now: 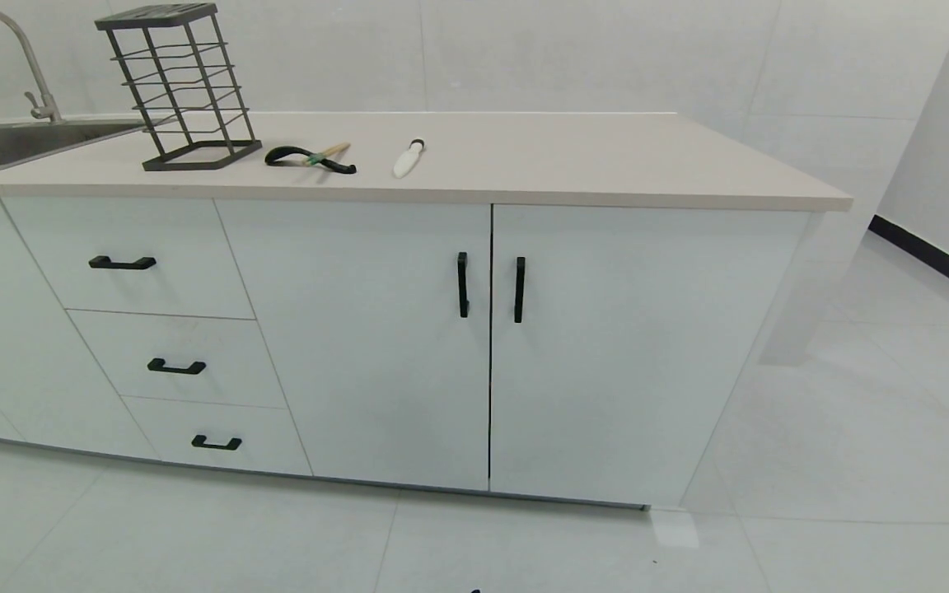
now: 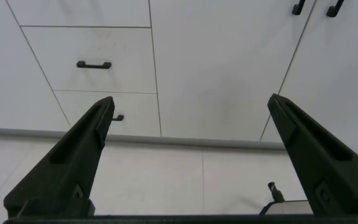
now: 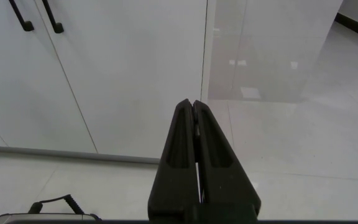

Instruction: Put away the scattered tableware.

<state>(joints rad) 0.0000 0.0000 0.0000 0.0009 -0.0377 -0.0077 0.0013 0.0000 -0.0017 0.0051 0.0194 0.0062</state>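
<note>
The head view takes in the table top. A black ladle lies near the front edge, just right of the wire rack. A wooden stick with a green band lies across the ladle, touching it. A white utensil with a dark far end lies a little further right, apart from both. The sink and tap are at the far left. The right half of the table is bare out to its corner.

The left wrist view faces the lower drawers and the floor. The left tool hangs low before them, its fingers spread wide with nothing between them.

The right wrist view faces the right door and the cabinet's end. The right tool has its fingers pressed together and holds nothing. Open floor stretches beyond the cabinet's end.
</note>
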